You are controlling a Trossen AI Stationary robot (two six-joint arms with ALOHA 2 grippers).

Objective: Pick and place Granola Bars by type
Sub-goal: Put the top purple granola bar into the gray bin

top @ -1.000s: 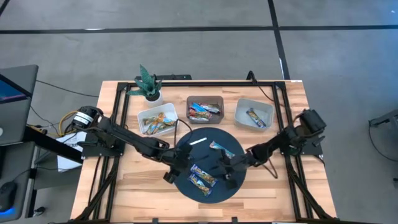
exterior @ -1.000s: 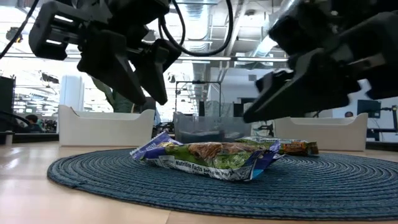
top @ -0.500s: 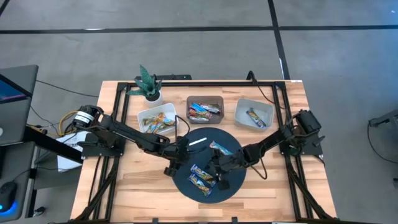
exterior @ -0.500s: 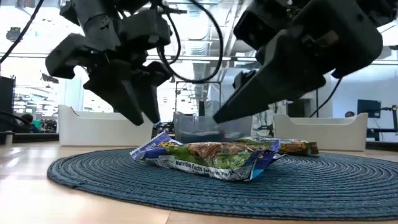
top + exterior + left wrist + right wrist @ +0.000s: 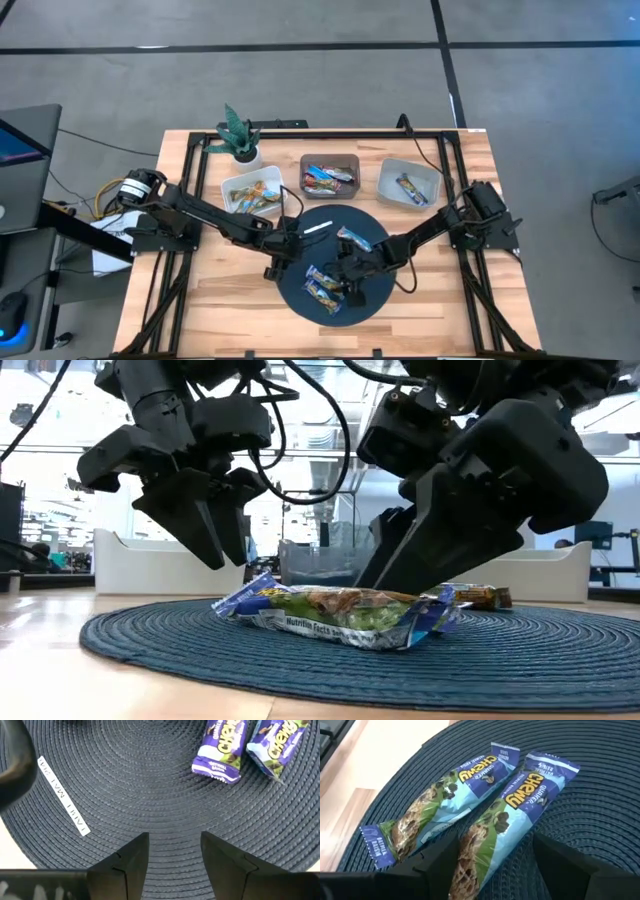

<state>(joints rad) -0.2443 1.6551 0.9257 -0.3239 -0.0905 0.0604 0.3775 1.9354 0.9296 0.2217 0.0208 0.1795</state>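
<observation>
I have the right gripper (image 5: 492, 862) down on the round blue mat (image 5: 375, 290), fingers spread open around one end of a blue granola bar (image 5: 507, 827); its twin (image 5: 437, 802) lies just beside it. The left gripper (image 5: 172, 852) hovers over bare mat, released, near the white strip (image 5: 64, 802). A third bar (image 5: 352, 238) lies apart on the mat. Behind, the left white bin (image 5: 232, 186), the dark middle bin (image 5: 305, 162) and the right white bin (image 5: 388, 168) each hold bars.

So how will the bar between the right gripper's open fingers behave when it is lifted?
Probably light and fairly stiff: the bar lies flat on the mat. Its glossy wrapper may slip in the right gripper, and its crimped ends would likely flex.
</observation>
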